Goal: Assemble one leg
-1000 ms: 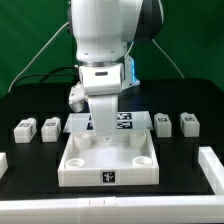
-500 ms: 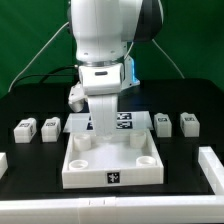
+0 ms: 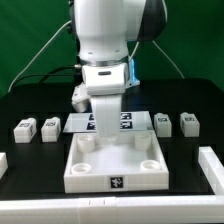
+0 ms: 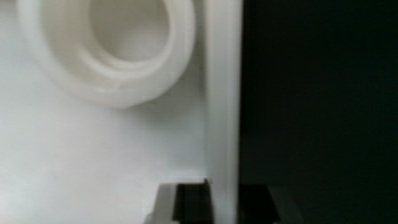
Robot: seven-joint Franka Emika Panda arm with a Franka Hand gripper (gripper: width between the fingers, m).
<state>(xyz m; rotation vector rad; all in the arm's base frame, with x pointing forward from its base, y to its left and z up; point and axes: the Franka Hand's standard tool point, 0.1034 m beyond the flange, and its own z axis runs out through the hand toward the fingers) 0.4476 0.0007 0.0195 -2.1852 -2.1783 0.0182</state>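
The large white tray [image 3: 113,170] with round corner sockets lies at the table's middle. My gripper [image 3: 104,138] reaches down at the tray's back wall, and the hand hides its fingers. In the wrist view my gripper [image 4: 222,192] straddles the tray's thin wall [image 4: 222,100], one dark finger [image 4: 189,200] on each side, shut on it, next to a round socket [image 4: 107,50]. Two legs [image 3: 24,128] [image 3: 50,125] lie at the exterior view's left and two more [image 3: 163,122] [image 3: 188,122] at its right. All are small white blocks with tags, apart from the gripper.
The marker board [image 3: 135,122] lies behind the tray, partly hidden by the arm. White rails sit at the front left [image 3: 3,160] and front right [image 3: 212,168] of the black table. A cable runs at the back left.
The tray has slid a little toward the exterior view's right and front, with the gripper on its back wall. The legs have not moved.
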